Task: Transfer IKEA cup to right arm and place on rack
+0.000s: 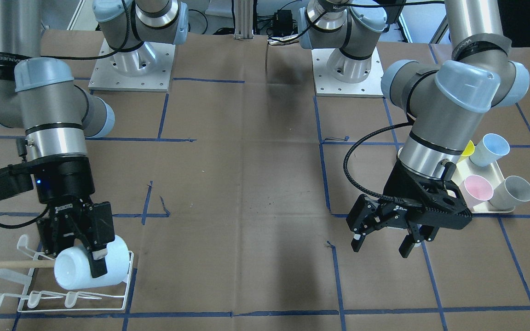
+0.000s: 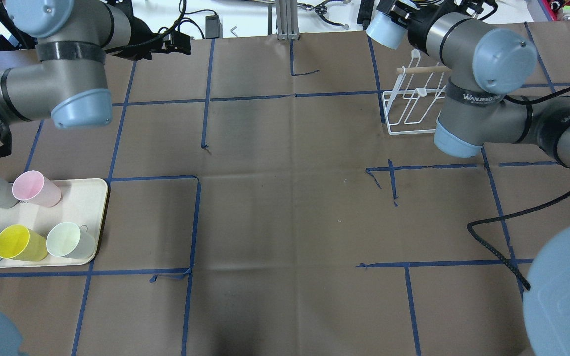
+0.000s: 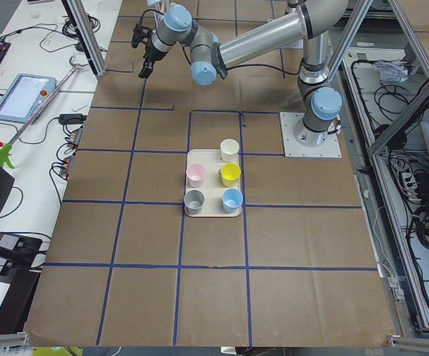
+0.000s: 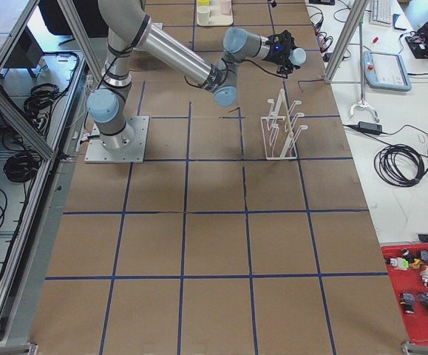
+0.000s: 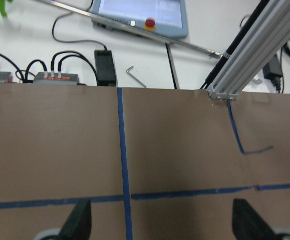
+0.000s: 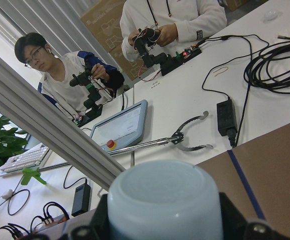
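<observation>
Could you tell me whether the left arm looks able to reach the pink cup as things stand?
Probably yes: the left claw is open and empty, and the pink cup stands uncovered on the tray.

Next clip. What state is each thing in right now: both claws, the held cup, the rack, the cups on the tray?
right claw: shut on the white cup, over the rack.
white cup: held on its side, not released; contact with the rack unclear.
rack: standing, no cup hung on it.
left claw: open, empty, above the table.
tray cups: five, upright, mouths up, on the tray.
</observation>
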Motion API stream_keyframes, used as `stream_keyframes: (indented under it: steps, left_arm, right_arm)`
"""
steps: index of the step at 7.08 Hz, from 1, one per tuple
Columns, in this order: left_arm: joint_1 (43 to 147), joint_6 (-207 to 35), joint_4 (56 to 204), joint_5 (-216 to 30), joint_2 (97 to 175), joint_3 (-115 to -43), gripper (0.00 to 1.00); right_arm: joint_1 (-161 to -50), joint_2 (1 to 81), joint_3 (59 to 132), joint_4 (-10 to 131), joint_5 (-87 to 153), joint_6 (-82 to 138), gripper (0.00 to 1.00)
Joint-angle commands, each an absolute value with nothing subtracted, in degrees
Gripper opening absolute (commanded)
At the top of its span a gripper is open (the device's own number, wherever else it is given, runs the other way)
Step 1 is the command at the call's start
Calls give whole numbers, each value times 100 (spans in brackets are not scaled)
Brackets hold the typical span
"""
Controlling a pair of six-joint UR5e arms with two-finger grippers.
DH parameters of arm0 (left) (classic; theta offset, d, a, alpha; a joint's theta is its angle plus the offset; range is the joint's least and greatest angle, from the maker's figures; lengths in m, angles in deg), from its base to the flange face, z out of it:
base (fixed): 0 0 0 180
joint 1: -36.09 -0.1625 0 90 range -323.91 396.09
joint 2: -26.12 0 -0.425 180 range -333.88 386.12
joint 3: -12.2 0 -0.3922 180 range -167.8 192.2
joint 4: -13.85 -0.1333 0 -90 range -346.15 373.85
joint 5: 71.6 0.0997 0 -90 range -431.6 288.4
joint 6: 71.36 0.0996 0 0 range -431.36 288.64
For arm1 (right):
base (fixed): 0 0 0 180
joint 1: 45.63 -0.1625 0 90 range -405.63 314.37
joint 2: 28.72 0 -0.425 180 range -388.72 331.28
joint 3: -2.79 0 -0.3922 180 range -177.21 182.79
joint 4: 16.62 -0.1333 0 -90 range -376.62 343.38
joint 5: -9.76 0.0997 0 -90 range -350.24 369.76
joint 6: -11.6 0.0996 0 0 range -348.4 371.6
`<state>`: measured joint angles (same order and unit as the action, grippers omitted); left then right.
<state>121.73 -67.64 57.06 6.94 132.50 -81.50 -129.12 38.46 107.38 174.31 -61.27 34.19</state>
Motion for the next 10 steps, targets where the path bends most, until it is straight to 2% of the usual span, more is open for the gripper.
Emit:
stream_keyframes:
  steps: [1,4,7,8,10]
  left_arm:
    - [12293,-6846,8256,961,12836,-7493,100]
    - [12240,-6855,9969,1566,12317,-7385,100]
    - [12065,-6759,10340,1855,11921,-7683,100]
    - [11751,-6732,10393,1954,11702,-7849,100]
    - [11005,-5954,10368,1972,11009,-8698,100]
  right_arm:
    - [-12658,3423,10293,17619,-6134,1703,10]
    - [-12658,2729,9798,18129,-6345,513,10]
    - [-12641,2568,10068,18298,-6345,501,10]
    - [-12640,2612,10227,18307,-6345,501,10]
    - [-12632,2647,10377,18298,-6345,501,10]
